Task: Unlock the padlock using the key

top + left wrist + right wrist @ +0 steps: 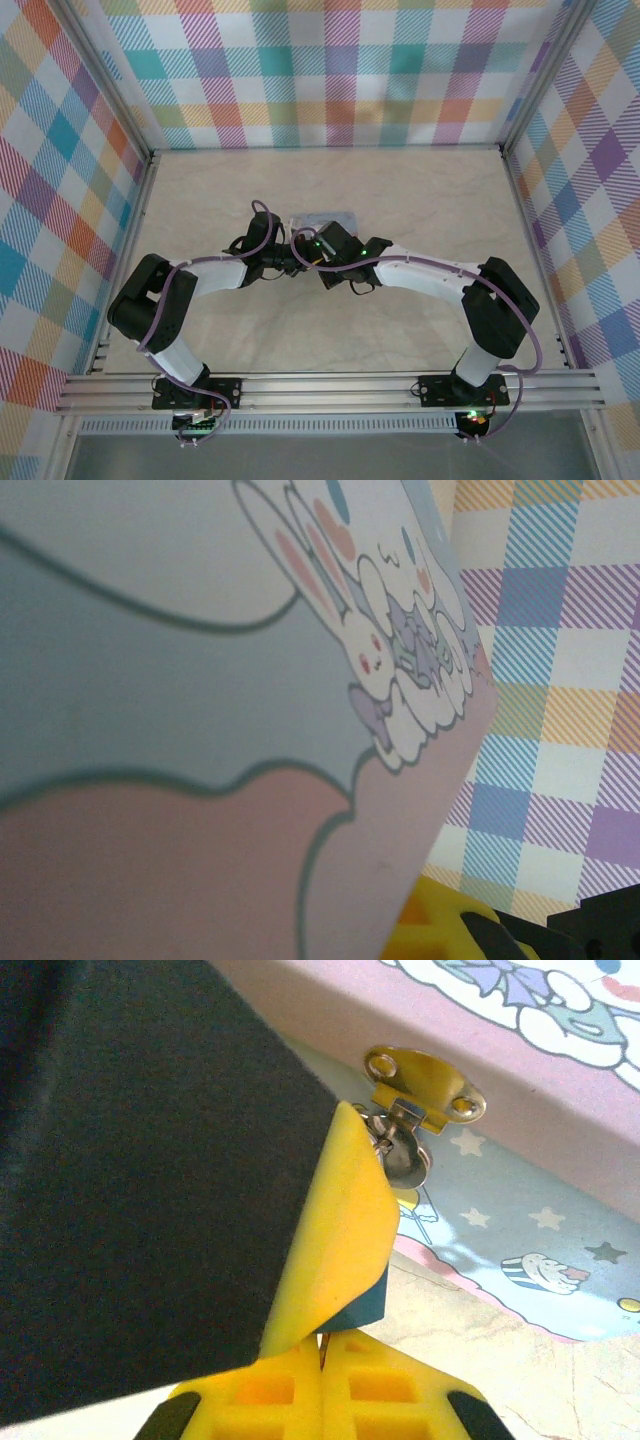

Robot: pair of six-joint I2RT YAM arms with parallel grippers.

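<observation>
1. The left gripper (pixel 283 262) is drawn narrow against the tin (pixel 325 220); whether anything is held cannot be told.
2. The tin is a flat rectangular box, smooth, printed pale blue and pink with white cartoon rabbits. Its contents cannot be seen.
3. A brass-coloured hasp (pixel 425 1080) is riveted to the tin's front wall, and the padlock (pixel 402 1155), small and shiny metal, hangs from it.
4. The right gripper (pixel 322 1355) has its yellow fingers pressed together, their tips short of the padlock. A dark teal piece is seen between them, not identifiable.
5. The tin lies on a pale marbled table (pixel 430 200).
</observation>
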